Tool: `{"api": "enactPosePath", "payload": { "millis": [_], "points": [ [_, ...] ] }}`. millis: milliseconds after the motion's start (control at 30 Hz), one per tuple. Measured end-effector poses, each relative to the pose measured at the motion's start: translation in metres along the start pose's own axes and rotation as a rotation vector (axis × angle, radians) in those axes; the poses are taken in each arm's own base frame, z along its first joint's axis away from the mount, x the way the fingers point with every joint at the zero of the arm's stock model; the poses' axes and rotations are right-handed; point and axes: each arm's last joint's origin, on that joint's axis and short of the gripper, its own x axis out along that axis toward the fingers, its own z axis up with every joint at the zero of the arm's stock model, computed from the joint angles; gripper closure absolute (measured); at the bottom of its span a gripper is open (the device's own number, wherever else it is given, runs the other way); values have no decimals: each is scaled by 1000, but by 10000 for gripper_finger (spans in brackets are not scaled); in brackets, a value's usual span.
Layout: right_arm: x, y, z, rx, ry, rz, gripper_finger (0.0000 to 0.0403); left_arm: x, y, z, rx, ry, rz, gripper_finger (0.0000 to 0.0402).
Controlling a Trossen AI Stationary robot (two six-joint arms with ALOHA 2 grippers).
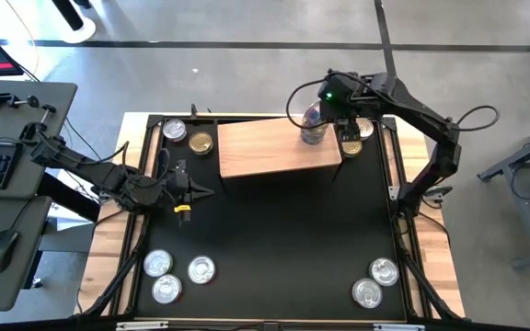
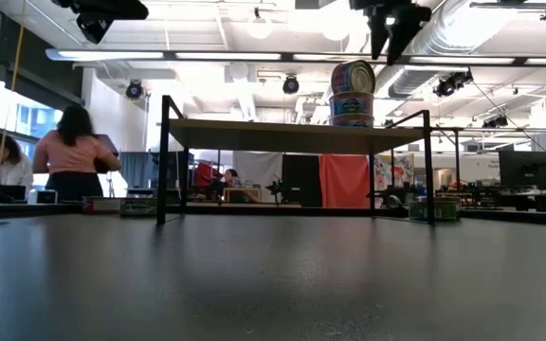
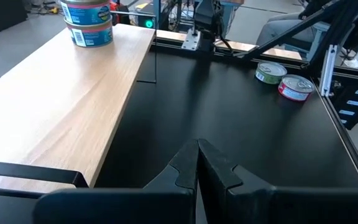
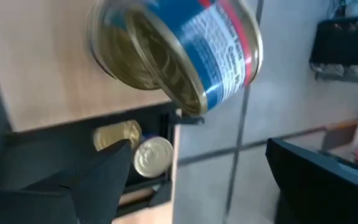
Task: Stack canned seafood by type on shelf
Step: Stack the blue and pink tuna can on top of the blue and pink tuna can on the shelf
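A stack of blue-labelled cans (image 2: pixel 352 93) stands on the wooden shelf (image 1: pixel 274 149) near its far right corner, resting on the board by its bottom can. The stack (image 4: pixel 174 51) also fills the top of the right wrist view. My right gripper (image 2: pixel 391 28) hangs open just above and to the right of the stack, touching nothing. My left gripper (image 3: pixel 197 163) is shut and empty, hovering over the black mat off the shelf's left end (image 1: pixel 188 188). Loose cans lie on the mat around the shelf.
Two cans (image 1: pixel 188 137) lie at the far left, two (image 1: pixel 357 138) at the far right beside the shelf. Three silver-lidded cans (image 1: pixel 175 274) sit near left, two (image 1: pixel 375 281) near right. The mat's middle (image 1: pixel 274 230) is bare. People sit at desks beyond the table (image 2: pixel 69 152).
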Motion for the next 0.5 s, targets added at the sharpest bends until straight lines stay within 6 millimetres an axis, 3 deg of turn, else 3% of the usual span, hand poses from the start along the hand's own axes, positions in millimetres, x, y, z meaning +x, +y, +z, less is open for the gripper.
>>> {"api": "enactPosePath", "payload": {
  "millis": [267,500],
  "points": [
    [1,-7,4,-51,-77,-18,39,0,1,1,5,-14,38,401],
    [16,-10,16,-95,-77,-3,39,0,1,1,6,-16,48,401]
  ]
}}
